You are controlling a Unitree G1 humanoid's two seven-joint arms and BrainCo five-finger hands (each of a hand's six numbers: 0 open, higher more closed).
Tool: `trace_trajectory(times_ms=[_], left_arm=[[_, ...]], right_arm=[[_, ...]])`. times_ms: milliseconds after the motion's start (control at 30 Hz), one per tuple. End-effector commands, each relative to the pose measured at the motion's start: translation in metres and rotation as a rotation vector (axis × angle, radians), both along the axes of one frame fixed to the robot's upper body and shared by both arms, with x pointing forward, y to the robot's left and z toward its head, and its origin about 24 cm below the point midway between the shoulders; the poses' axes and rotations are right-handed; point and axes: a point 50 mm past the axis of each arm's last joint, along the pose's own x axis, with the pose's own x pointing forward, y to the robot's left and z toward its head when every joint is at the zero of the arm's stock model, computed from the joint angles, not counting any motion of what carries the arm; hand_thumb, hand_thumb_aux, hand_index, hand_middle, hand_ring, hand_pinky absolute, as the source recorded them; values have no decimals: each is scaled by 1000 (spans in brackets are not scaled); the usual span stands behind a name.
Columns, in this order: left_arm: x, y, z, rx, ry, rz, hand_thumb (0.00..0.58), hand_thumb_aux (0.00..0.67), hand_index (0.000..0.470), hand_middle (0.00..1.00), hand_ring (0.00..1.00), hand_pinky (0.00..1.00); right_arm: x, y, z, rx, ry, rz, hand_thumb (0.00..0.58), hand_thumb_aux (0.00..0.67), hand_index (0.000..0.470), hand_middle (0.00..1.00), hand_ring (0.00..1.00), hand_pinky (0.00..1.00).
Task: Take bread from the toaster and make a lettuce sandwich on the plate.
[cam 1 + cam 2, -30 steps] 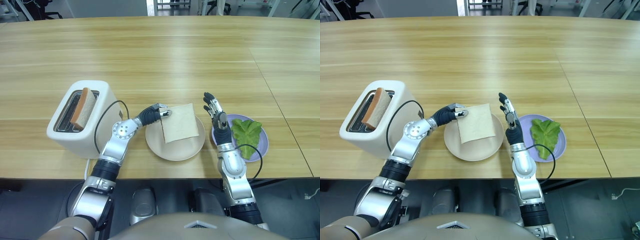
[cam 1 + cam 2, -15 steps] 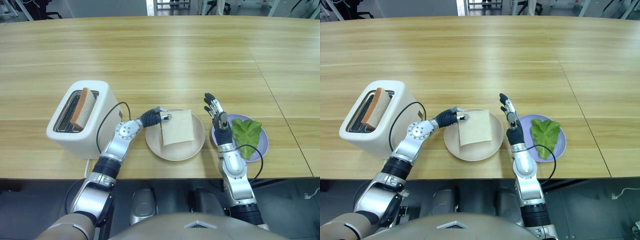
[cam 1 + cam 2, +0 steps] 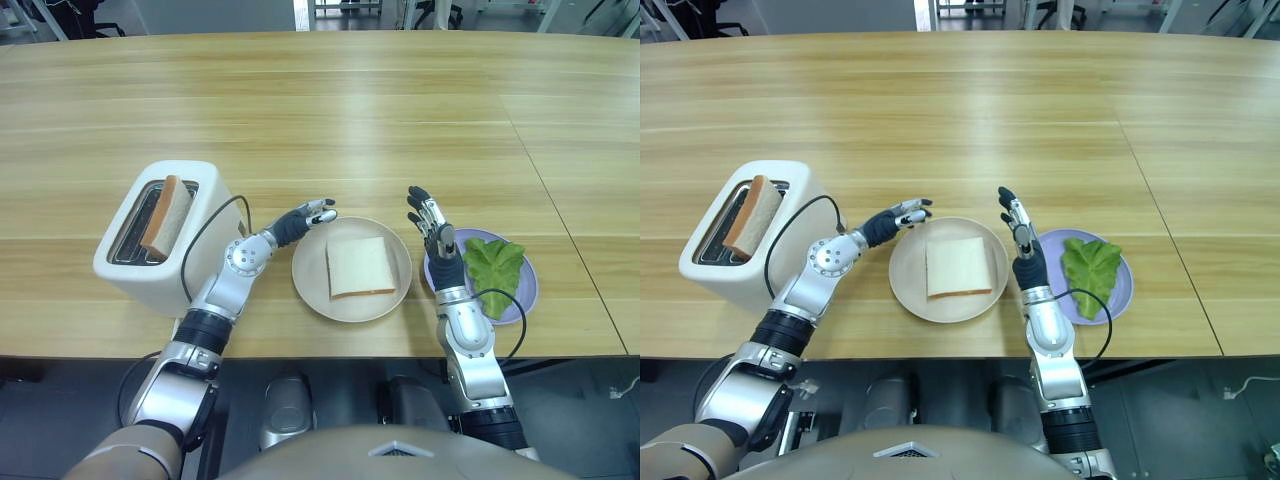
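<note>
A slice of white bread lies flat on the beige plate near the table's front edge. My left hand hovers just beyond the plate's upper left rim, fingers spread and holding nothing. A second slice of bread stands in a slot of the cream toaster at the left. A green lettuce leaf rests on a purple plate at the right. My right hand stands upright between the two plates, fingers extended and apart from everything.
A black cable loops from my left wrist along my left forearm. A seam in the wooden tabletop runs down the right side. Chairs stand beyond the far edge.
My left hand let go of the bread slice, which now lies flat on the beige plate. That hand opened and shifted slightly left. My right hand stayed put.
</note>
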Motion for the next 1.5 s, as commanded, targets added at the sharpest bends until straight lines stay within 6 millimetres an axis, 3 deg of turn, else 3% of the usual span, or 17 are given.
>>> trace_trajectory(times_ms=[33, 233, 333, 467, 600, 700, 800, 1067, 1300, 1500], left_arm=[[0, 4, 9, 22, -55, 31, 0, 0, 0, 0, 0, 0], [-20, -5, 34, -236, -129, 33, 0, 0, 0, 0, 0, 0], [-36, -9, 37, -336, -170, 45, 0, 0, 0, 0, 0, 0], [-52, -5, 28, -373, -213, 147, 0, 0, 0, 0, 0, 0], [-65, 0, 8, -422, -173, 276, 0, 0, 0, 0, 0, 0], [-70, 3, 3, -436, -195, 351, 0, 0, 0, 0, 0, 0], [-73, 8, 3, -416, -256, 440, 0, 0, 0, 0, 0, 0], [-89, 22, 10, -390, -337, 559, 0, 0, 0, 0, 0, 0], [-100, 24, 11, -376, -347, 598, 0, 0, 0, 0, 0, 0], [-103, 24, 11, -361, -341, 595, 0, 0, 0, 0, 0, 0]], right_arm=[[0, -3, -1, 5, 13, -8, 0, 0, 0, 0, 0, 0], [2, -5, 4, -78, -17, 7, 0, 0, 0, 0, 0, 0], [8, -19, 14, -153, -63, -30, 0, 0, 0, 0, 0, 0], [16, -46, 19, -305, -66, -95, 0, 0, 0, 0, 0, 0], [21, -78, 18, -509, -37, -186, 0, 0, 0, 0, 0, 0], [24, -98, 18, -677, -22, -254, 0, 0, 0, 0, 0, 0], [24, -117, 17, -926, 0, -304, 0, 0, 0, 0, 0, 0], [18, -160, 10, -1343, 80, -385, 0, 0, 0, 0, 0, 0], [24, -166, 10, -1580, -12, -402, 0, 0, 0, 0, 0, 0], [26, -159, 7, -1611, -19, -375, 0, 0, 0, 0, 0, 0]])
